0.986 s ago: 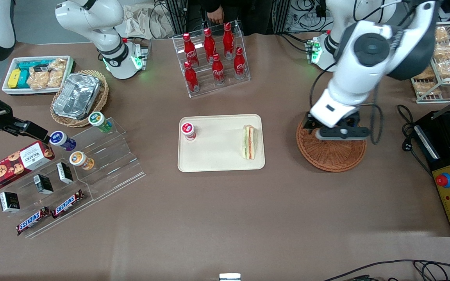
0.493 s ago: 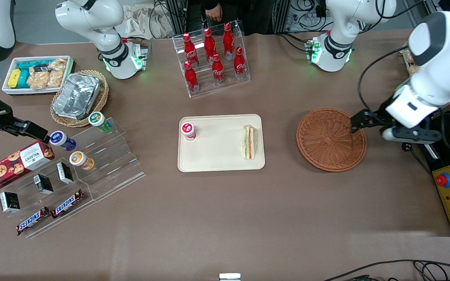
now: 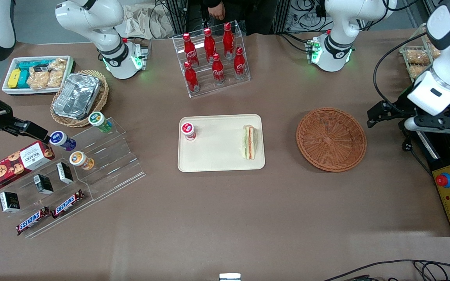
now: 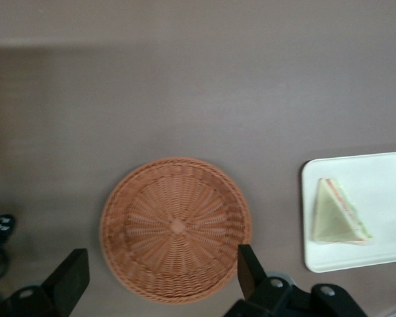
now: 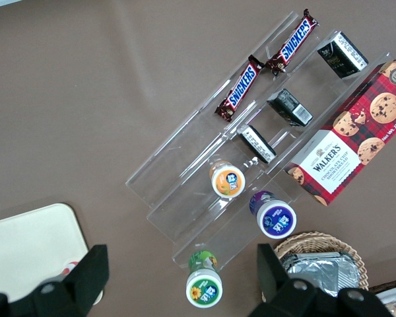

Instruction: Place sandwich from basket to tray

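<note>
The sandwich (image 3: 249, 142), a pale wedge with red and green filling, lies on the cream tray (image 3: 217, 156) at the tray's end nearest the basket; it also shows in the left wrist view (image 4: 338, 214) on the tray (image 4: 383, 254). The reddish-brown wicker basket (image 3: 331, 139) is empty and stands beside the tray, toward the working arm's end; it also shows in the left wrist view (image 4: 176, 228). My left gripper (image 3: 379, 113) hangs above the table beside the basket, farther toward the working arm's end. Its fingers (image 4: 251, 271) are wide apart and hold nothing.
A small red-capped cup (image 3: 188, 131) stands on the tray. A rack of red bottles (image 3: 213, 58) is farther from the camera. A black control box (image 3: 449, 187) and a wire rack of bagged pastries (image 3: 418, 58) lie near the working arm. A clear stepped snack display (image 3: 92, 164) lies toward the parked arm.
My left gripper has moved from above the basket out past its rim toward the working arm's end, uncovering the empty basket. The sandwich and tray have not moved.
</note>
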`<state>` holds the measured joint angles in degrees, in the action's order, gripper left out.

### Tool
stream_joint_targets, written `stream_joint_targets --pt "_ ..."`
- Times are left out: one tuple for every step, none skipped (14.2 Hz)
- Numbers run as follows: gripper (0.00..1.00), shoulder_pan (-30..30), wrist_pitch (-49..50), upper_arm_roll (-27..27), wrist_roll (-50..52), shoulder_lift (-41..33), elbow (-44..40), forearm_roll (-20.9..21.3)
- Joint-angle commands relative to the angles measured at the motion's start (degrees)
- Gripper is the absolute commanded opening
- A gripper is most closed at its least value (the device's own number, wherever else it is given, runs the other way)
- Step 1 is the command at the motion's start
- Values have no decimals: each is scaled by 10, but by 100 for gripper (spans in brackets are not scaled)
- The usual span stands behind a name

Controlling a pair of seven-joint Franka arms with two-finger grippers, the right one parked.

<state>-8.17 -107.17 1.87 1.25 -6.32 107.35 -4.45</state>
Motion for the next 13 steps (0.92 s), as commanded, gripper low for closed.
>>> stream_joint_targets --pt "100 75 24 -88 2 3 -27 28" --pt "100 92 25 -108 1 9 -35 28" --pt "100 98 25 -115 1 14 -39 29" --pt "100 98 25 -116 -2 15 -39 29" --pt "100 99 25 -117 -2 18 -41 27" --pt "100 98 25 -119 -2 30 -50 27" --pt "100 98 25 -127 -1 42 -65 28" --pt "100 98 25 -131 -3 50 -69 30" --pt "100 98 24 -132 -5 54 -69 42" --pt "100 98 23 -134 -6 63 -69 48" --pt "100 98 19 -134 -6 65 -68 50" --pt "100 98 17 -134 -7 65 -65 52" --pt "100 98 17 -134 -6 63 -62 52"
